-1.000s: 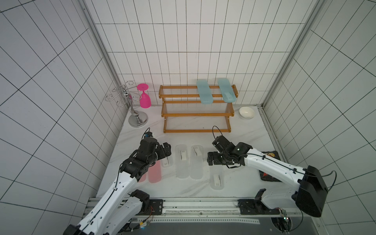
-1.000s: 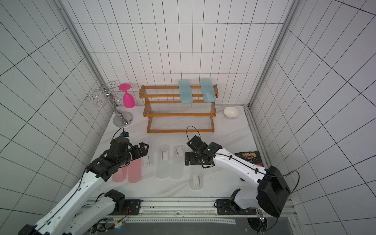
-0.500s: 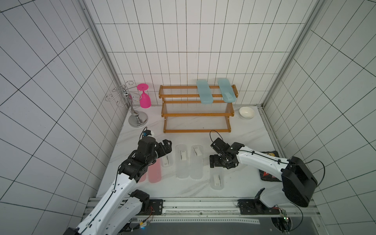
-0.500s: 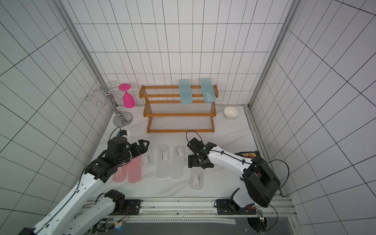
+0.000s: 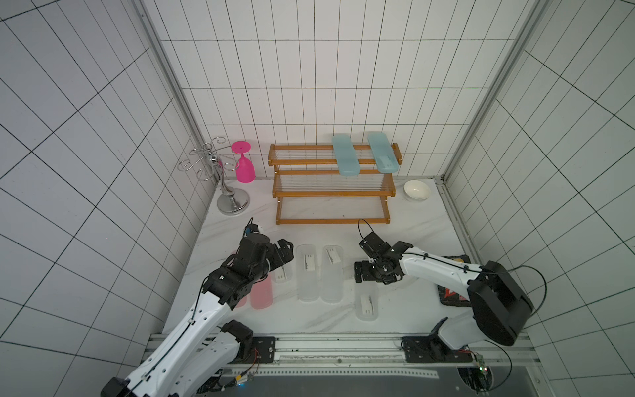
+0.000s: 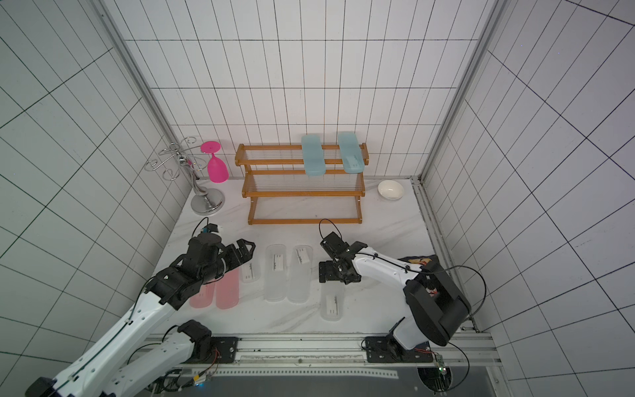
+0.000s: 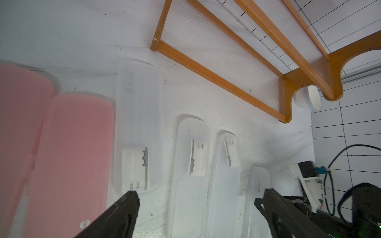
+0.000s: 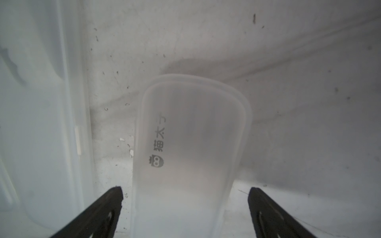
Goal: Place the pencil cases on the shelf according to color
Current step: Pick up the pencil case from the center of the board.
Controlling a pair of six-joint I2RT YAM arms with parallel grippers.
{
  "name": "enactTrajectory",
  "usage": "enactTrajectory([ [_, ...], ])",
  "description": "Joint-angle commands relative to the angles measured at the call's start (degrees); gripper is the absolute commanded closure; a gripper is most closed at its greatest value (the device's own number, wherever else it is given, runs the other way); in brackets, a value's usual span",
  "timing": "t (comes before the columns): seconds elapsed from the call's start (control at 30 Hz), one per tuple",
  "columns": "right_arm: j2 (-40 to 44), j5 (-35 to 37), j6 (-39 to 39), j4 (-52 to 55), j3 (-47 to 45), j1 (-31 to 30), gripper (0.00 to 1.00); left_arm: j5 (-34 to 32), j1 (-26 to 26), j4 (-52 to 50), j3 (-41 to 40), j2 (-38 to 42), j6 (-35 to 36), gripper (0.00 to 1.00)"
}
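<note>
The wooden shelf (image 5: 331, 194) stands at the back, with two light blue pencil cases (image 5: 345, 160) (image 5: 383, 157) across its top tier. On the table lie two pink cases (image 5: 261, 292) (image 7: 70, 154), side by side, and several clear ones (image 5: 307, 273) (image 5: 332, 273). A lone clear case (image 5: 367, 302) (image 8: 191, 144) runs between the spread fingers of my right gripper (image 5: 369, 276) (image 8: 185, 191), which is open and low over its far end. My left gripper (image 5: 287, 256) (image 7: 199, 196) hovers open above the leftmost clear case (image 7: 138, 123), holding nothing.
A silver wire stand (image 5: 233, 202) with a pink goblet (image 5: 244, 168) hanging upside down stands at the back left. A white bowl (image 5: 416, 189) sits right of the shelf. A dark packet (image 5: 450, 292) lies under the right arm near the right wall.
The right arm has folded its elbow inward and brought its open gripper down over the lone clear case. The left gripper has shifted slightly above the cases.
</note>
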State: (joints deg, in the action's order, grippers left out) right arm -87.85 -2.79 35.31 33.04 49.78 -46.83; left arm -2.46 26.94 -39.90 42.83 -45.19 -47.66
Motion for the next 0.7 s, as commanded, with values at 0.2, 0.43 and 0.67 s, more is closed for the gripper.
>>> enactTrajectory([
  [0.2,-3.68,0.7,-0.98,0.02,2.25,-0.2,0.01,-3.78,0.4,-0.7,2.86,-1.16,-1.51,0.02],
  [0.43,-7.71,6.25,-2.44,1.74,5.55,-0.22,0.06,-3.15,0.39,-1.2,1.69,-0.23,-0.42,0.02],
  [0.67,-11.87,7.69,-4.13,1.48,9.81,0.21,0.1,-1.73,0.4,-3.12,3.89,-1.57,2.9,0.02],
])
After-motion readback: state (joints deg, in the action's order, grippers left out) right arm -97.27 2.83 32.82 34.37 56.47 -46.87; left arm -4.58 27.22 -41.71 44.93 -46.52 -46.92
